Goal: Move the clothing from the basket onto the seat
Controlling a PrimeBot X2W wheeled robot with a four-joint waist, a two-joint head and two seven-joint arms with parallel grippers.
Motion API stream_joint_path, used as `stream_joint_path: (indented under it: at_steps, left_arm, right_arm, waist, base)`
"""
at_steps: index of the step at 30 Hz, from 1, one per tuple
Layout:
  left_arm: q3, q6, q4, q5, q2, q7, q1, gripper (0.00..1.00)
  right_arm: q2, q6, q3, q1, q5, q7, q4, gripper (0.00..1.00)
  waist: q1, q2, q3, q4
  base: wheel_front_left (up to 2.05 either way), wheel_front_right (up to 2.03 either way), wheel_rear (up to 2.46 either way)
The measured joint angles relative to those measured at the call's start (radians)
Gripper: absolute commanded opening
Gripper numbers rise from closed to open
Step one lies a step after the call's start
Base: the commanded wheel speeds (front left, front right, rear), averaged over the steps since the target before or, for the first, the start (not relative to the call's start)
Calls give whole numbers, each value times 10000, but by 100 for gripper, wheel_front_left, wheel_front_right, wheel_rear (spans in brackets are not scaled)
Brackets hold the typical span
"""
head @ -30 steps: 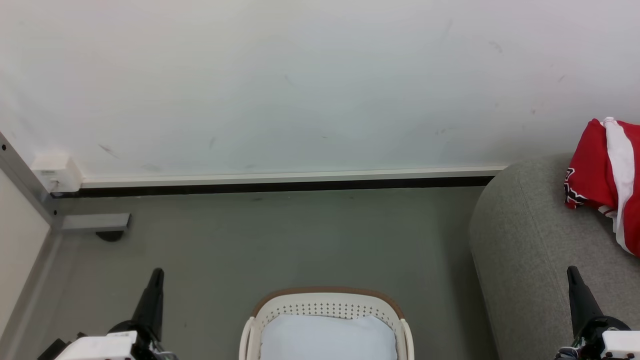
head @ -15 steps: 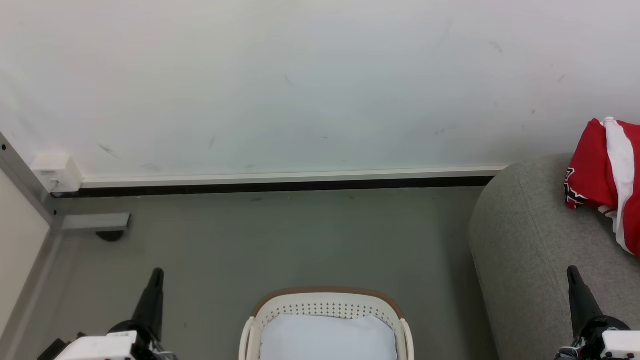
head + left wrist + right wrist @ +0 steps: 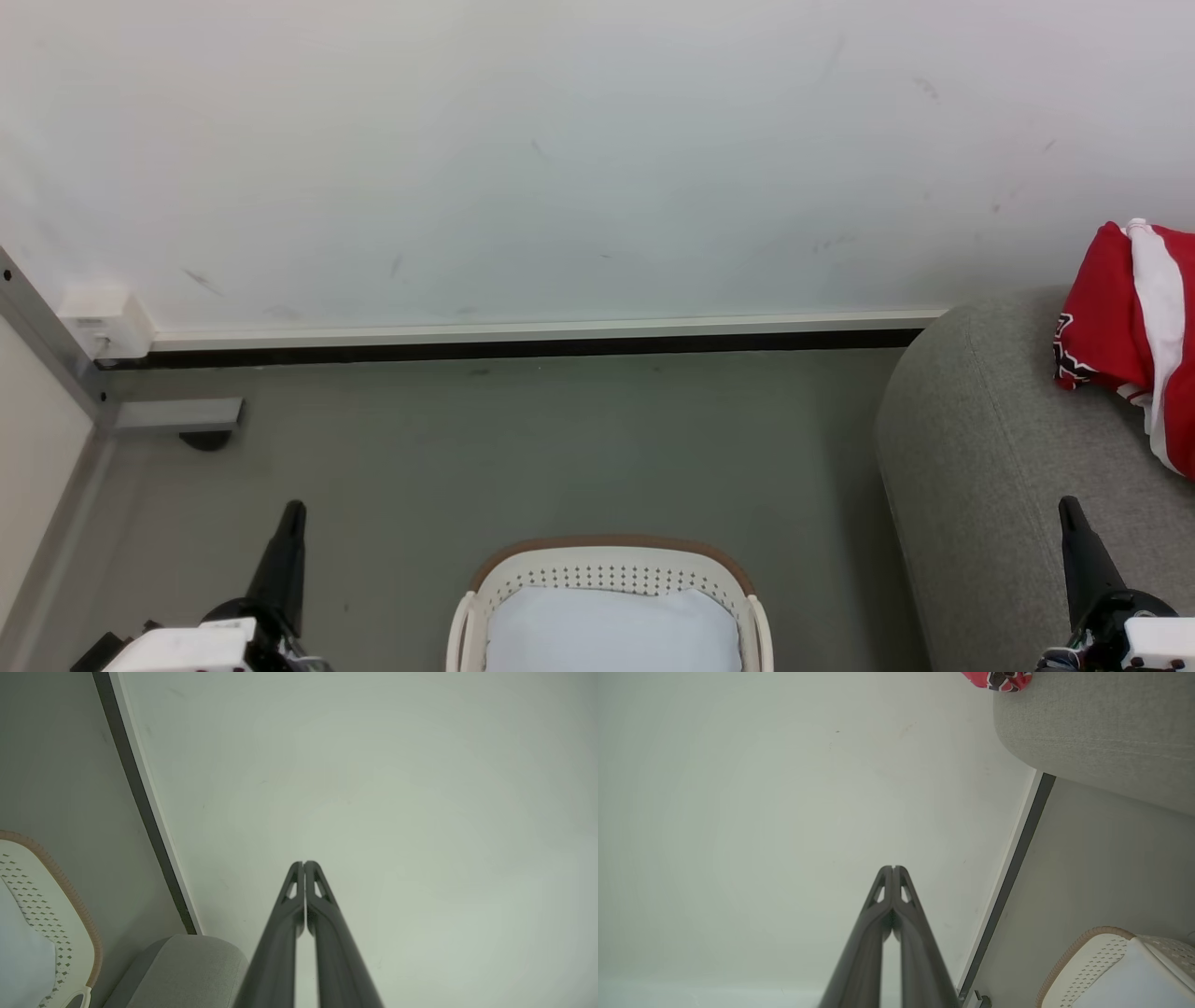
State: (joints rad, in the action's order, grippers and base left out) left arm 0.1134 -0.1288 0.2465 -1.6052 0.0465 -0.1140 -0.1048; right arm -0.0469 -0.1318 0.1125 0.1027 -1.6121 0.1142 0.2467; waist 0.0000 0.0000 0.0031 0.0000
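Clothing was up on the seat as I watched, a red heap with a broad white stripe and a patch of black-and-white print, lying at the far right of the head view. It ran off the picture's edge, so I couldn't tell whether that heap was one garment or two. Basket stood on the grey floor dead centre, near the seat's left side but apart from it, with the brown band showing along its far rim. Inside it lay a plain pale bluish cloth. Left gripper hung low left over the floor, and in its wrist view the two dark fingers were pressed together tip to tip with nothing between them, pointing at the white wall. Right gripper hung low right in front of the seat's near part, likewise pinched closed and empty, well apart from the clothing
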Motion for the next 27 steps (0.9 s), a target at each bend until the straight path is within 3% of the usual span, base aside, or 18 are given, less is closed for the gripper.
stream_joint_path:
  at_steps: [27]
  left_arm:
    - [0, 0, 0, 0, 0, 0, 0, 0]
  right_arm:
    - [0, 0, 0, 1, 0, 0, 0, 0]
  waist:
    - [0, 0, 0, 0]
  base:
    - [0, 0, 0]
